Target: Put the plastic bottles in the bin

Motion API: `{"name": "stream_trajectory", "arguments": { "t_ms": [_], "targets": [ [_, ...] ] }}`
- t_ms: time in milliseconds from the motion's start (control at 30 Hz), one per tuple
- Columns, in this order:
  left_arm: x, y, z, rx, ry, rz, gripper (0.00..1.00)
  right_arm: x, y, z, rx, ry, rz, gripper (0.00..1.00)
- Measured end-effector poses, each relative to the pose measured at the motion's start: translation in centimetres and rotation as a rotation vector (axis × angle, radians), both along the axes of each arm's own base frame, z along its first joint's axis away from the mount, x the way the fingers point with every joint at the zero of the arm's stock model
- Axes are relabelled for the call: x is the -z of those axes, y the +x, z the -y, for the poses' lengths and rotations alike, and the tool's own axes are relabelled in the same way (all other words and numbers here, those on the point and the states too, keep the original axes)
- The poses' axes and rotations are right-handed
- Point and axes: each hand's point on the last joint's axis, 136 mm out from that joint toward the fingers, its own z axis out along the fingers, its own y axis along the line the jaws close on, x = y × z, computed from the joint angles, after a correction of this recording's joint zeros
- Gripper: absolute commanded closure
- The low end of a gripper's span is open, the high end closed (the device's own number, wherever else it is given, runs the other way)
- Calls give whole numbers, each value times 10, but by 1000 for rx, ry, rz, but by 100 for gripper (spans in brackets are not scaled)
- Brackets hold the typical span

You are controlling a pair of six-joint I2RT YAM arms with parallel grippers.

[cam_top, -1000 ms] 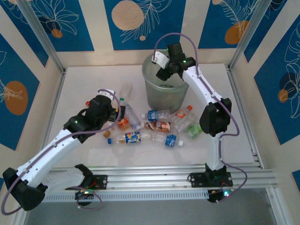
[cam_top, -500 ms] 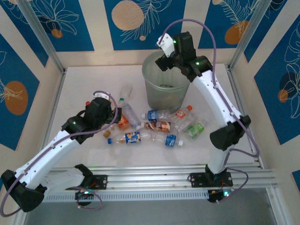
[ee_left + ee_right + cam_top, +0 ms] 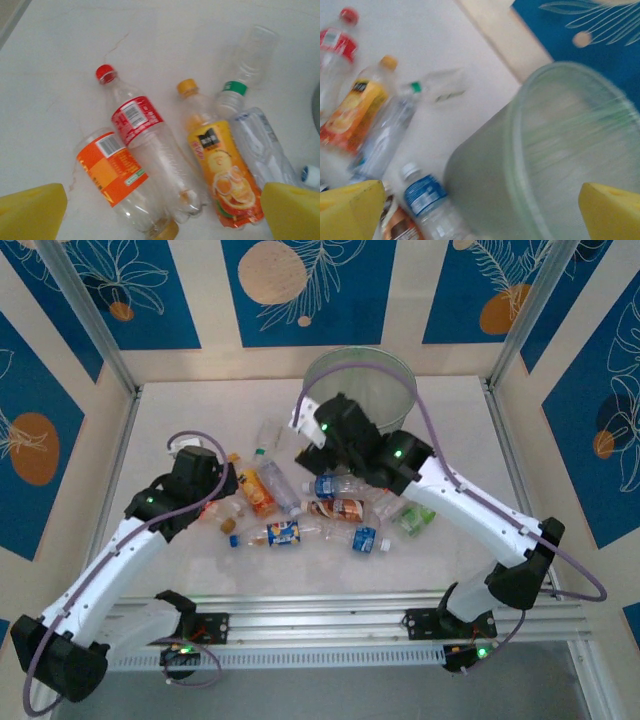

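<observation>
The bin (image 3: pixel 372 380) stands at the back of the table; in the right wrist view the bin (image 3: pixel 570 150) looms close. Several plastic bottles (image 3: pixel 335 508) lie scattered in front of it. My right gripper (image 3: pixel 310 448) hovers open and empty above the bin's left flank, over a blue-label bottle (image 3: pixel 425 195). My left gripper (image 3: pixel 210 490) hangs open and empty above a red-label bottle (image 3: pixel 137 120), an orange-label bottle (image 3: pixel 112 170) and a yellow juice bottle (image 3: pixel 220 175). Its yellow fingertips (image 3: pixel 30 212) are spread wide. A clear green-ringed bottle (image 3: pixel 240 75) lies beyond.
Metal frame posts and patterned blue walls enclose the white table (image 3: pixel 190 410). A rail (image 3: pixel 330 615) runs along the near edge by the arm bases. Bare tabletop lies at the far left and near the right side (image 3: pixel 470 450).
My right gripper has come up out of the bin, swung forward and left over the bottles, and opened wider. My left gripper has drawn back slightly to the left, still open.
</observation>
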Motion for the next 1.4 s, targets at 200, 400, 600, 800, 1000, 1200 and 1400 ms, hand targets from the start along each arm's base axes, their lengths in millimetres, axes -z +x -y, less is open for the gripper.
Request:
{"name": "stream_trajectory", "arguments": {
  "t_ms": [200, 400, 600, 800, 1000, 1200, 1400],
  "targets": [
    [-3, -7, -28, -107, -71, 32, 0, 66, -42, -16, -71, -131, -141, 5],
    [-18, -13, -36, -144, -94, 94, 1, 124, -69, -36, -149, -215, -289, 11],
    [-30, -20, -49, -191, -76, 145, 1, 165, -86, -55, -212, -260, -395, 13],
    [-44, -35, -66, -266, -64, 208, 1, 204, -92, -79, -263, -311, -459, 13],
    [-64, -56, -89, -364, -25, 278, 0, 226, -94, -89, -309, -328, -497, 13],
    [-81, -65, -101, -417, 2, 326, 1, 240, -87, -98, -333, -327, -514, 14],
    [-83, -67, -104, -426, 17, 328, 1, 251, -82, -102, -356, -331, -536, 13]
  ]
}}
